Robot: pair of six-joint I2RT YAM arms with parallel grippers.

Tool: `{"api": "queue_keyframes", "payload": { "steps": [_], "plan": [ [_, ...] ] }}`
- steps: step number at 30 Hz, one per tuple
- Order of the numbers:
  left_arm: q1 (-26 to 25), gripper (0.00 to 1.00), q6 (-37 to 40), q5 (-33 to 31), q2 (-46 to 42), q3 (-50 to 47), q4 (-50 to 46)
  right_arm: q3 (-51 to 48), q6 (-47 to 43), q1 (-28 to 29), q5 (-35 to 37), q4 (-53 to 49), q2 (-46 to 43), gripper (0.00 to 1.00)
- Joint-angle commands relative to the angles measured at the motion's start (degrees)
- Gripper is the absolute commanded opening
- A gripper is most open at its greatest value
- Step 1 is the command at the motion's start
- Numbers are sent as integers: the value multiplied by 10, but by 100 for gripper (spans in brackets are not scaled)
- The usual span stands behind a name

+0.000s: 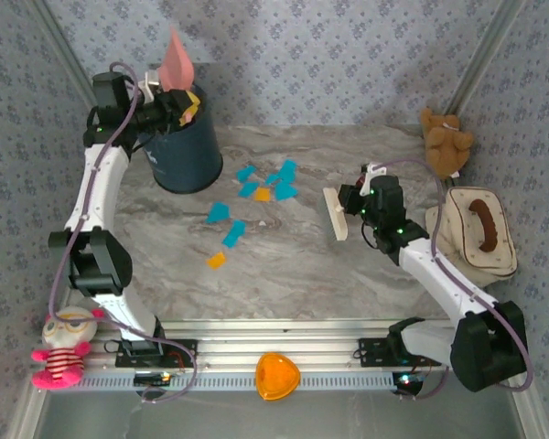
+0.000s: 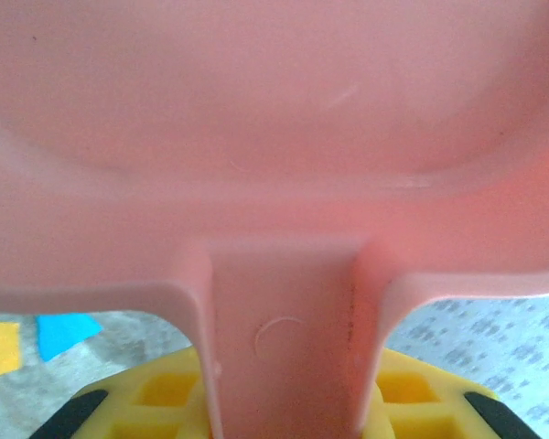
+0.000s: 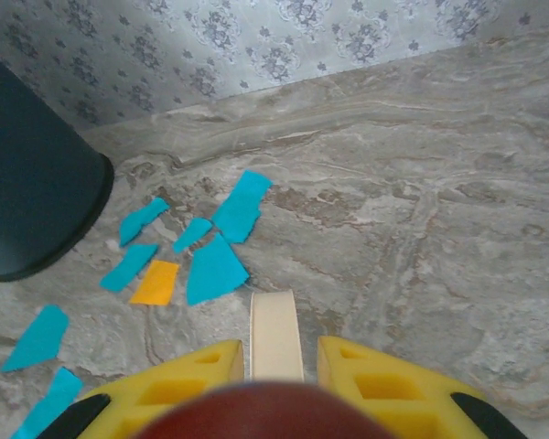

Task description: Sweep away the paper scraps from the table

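both arms hold tools. at far left the left gripper (image 1: 169, 102) is clamped on the handle of the pink dustpan (image 1: 177, 57), which is tipped above the dark bin (image 1: 185, 151), so this looks like the emptying step. about ten paper scraps (image 1: 256, 192) lie on the table (image 1: 302, 283), just right of the bin, a few trailing toward the near edge. further right, the right gripper (image 1: 355, 208) is closed tight on the cream brush (image 1: 334, 213), just beside the cluster. next, i judge, the pan must come down left of the scraps, lip flat. bare marble lies in front; the teddy (image 1: 444, 142) and cream bag (image 1: 467, 251) crowd the right edge.
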Motion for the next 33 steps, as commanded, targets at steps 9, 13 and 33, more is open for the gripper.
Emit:
{"api": "queue_keyframes", "payload": {
  "steps": [9,13,33],
  "plan": [
    [-16,0,278,-128,-109,-54,-246,42,105,-6,-109,150,99,0],
    [-27,0,325,-191,-150,-91,-292,75,125,-4,-133,180,154,0],
    [-51,0,371,-232,-239,-253,-303,332,218,12,-187,228,435,0]
  ]
}}
